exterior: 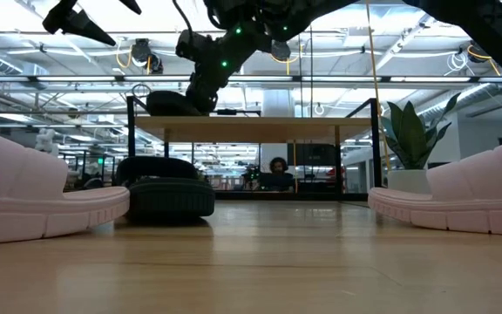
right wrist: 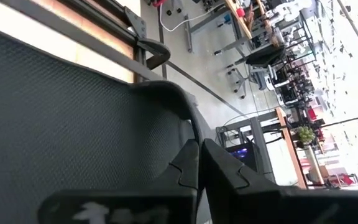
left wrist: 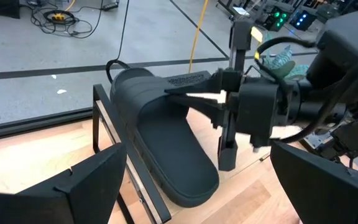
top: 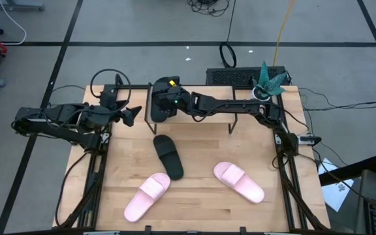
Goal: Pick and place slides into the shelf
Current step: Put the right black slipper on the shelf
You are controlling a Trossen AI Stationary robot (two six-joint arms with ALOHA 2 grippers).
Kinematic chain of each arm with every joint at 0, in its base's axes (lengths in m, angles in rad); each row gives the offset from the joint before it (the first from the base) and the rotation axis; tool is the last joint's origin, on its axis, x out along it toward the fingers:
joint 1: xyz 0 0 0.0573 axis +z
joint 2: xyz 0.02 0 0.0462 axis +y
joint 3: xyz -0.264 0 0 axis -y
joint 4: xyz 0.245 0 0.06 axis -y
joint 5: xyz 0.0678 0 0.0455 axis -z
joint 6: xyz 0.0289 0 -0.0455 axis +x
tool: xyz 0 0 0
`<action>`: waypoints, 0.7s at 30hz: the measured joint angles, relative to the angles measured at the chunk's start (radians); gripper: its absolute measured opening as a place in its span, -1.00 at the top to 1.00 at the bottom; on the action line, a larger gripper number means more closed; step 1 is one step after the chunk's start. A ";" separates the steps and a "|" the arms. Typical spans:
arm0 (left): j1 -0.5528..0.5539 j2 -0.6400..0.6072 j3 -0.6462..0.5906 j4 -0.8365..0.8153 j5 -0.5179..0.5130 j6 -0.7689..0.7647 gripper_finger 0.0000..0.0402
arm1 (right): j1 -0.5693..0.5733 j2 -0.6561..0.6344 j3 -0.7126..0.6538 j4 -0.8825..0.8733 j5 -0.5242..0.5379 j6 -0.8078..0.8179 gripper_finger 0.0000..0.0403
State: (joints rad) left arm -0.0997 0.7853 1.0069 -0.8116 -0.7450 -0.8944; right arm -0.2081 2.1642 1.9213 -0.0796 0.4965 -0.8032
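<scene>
One black slide lies sole down at the left end of the shelf, its strap toward the far edge; it also shows on the shelf top in the low view. My right gripper reaches across the shelf from the right and is shut on this slide. My left gripper hovers open just left of the shelf, pointing at the slide. The second black slide rests on the table in front of the shelf. Two pink slides lie near the table's near edge. My right gripper pinches the black slide's strap at its open edge between the two fingers. The fingers come in about level from the table's right, across the slide. The slide sits flat on the shelf top, sole down.
A potted plant stands at the table's far right corner. The table's middle, between the black slide and the pink slides, is bare wood. The shelf's thin black legs stand at the far side. A person sits beyond the table.
</scene>
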 joint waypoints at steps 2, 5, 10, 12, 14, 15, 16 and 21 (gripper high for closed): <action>0.000 0.000 0.000 0.000 0.000 -0.002 -0.97 | 0.000 0.010 0.000 0.006 0.000 0.000 1.00; 0.000 0.000 0.000 0.000 0.000 -0.002 -0.97 | 0.001 0.011 0.000 0.006 0.001 0.000 1.00; 0.000 0.000 0.000 0.000 0.000 -0.002 -0.97 | -0.001 0.011 0.000 0.052 0.004 0.006 1.00; 0.000 0.000 0.000 0.000 0.000 -0.002 -0.97 | -0.001 0.011 0.000 0.061 0.003 0.007 1.00; 0.000 0.000 0.000 0.000 0.000 -0.001 -0.97 | -0.001 0.010 0.000 0.058 0.002 0.007 1.00; 0.000 0.000 0.000 0.000 -0.001 -0.001 -0.97 | 0.001 0.010 0.000 0.053 0.000 0.007 1.00; 0.000 0.000 0.000 0.001 -0.001 -0.001 -0.97 | 0.001 0.011 0.000 0.049 -0.001 0.007 1.00; 0.000 0.000 0.000 0.001 -0.007 0.000 -0.97 | 0.005 0.017 0.000 0.052 -0.003 0.029 1.00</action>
State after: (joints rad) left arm -0.0994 0.7853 1.0069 -0.8108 -0.7524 -0.8940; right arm -0.2032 2.1807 1.9213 -0.0280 0.4931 -0.7738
